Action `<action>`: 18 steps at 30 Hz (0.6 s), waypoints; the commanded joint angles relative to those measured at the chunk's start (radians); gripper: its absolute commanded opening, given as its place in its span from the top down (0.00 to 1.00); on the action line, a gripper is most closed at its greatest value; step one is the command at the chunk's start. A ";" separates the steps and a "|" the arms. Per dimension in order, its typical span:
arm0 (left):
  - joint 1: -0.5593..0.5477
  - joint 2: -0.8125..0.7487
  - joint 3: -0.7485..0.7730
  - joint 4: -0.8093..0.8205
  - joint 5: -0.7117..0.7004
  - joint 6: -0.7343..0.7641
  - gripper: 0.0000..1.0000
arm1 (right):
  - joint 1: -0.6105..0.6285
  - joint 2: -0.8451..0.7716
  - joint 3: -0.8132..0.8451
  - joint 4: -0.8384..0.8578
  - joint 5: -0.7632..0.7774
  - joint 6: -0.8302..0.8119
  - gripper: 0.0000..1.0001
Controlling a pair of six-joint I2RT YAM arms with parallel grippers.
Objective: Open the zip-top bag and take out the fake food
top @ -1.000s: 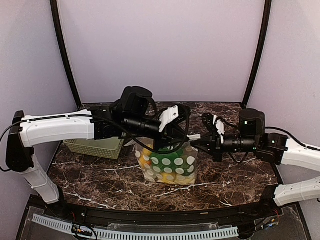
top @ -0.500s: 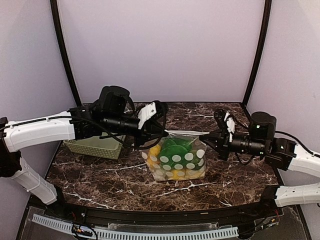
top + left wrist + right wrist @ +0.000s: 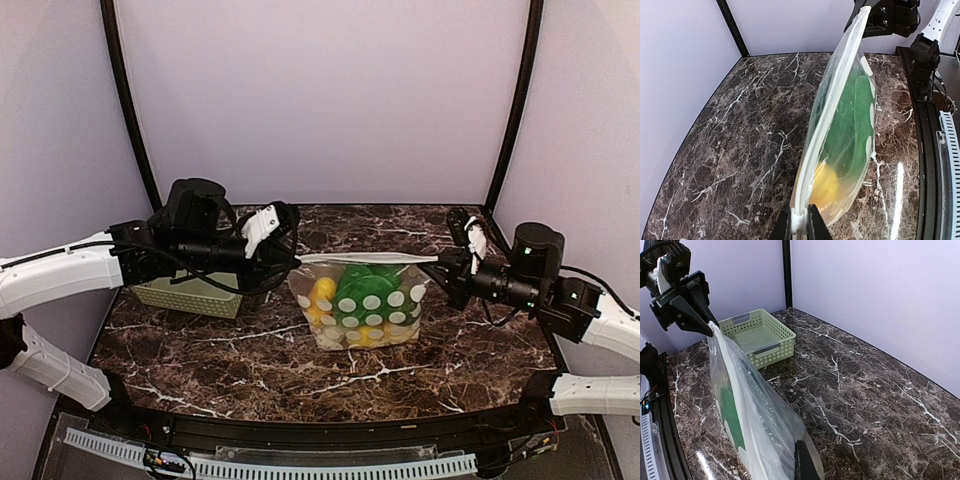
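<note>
The zip-top bag (image 3: pixel 385 305) hangs between my two grippers, its whitish zip strip (image 3: pixel 365 258) pulled taut and level. Inside it is the fake food: a green leafy piece (image 3: pixel 362 281), a yellow piece (image 3: pixel 322 291) and yellow and orange pieces at the bottom (image 3: pixel 365 336). My left gripper (image 3: pixel 293 261) is shut on the strip's left end, with a small white tab pinched between its fingers in the left wrist view (image 3: pixel 799 226). My right gripper (image 3: pixel 441 263) is shut on the bag's right top corner (image 3: pixel 797 467). The bag's bottom is at the tabletop.
A pale green slotted basket (image 3: pixel 190 292) stands on the marble table behind my left arm, left of the bag; it also shows in the right wrist view (image 3: pixel 757 337). Black frame posts stand at the back corners.
The grippers have moved apart, left going left and right going right. The bag's top has stretched from slack to taut, and the bag has shifted right.
</note>
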 commanded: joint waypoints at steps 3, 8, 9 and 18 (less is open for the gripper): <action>0.037 -0.056 -0.047 -0.111 -0.159 -0.012 0.97 | -0.049 -0.032 -0.001 0.005 0.133 0.023 1.00; 0.049 -0.043 -0.039 -0.118 -0.200 -0.016 0.97 | -0.065 -0.030 0.013 -0.014 0.195 0.030 1.00; 0.050 -0.039 -0.035 -0.123 -0.204 -0.016 0.97 | -0.069 -0.031 0.015 -0.018 0.207 0.031 1.00; 0.059 0.003 -0.009 -0.069 -0.156 -0.028 0.96 | -0.087 -0.001 0.018 0.013 0.124 0.023 1.00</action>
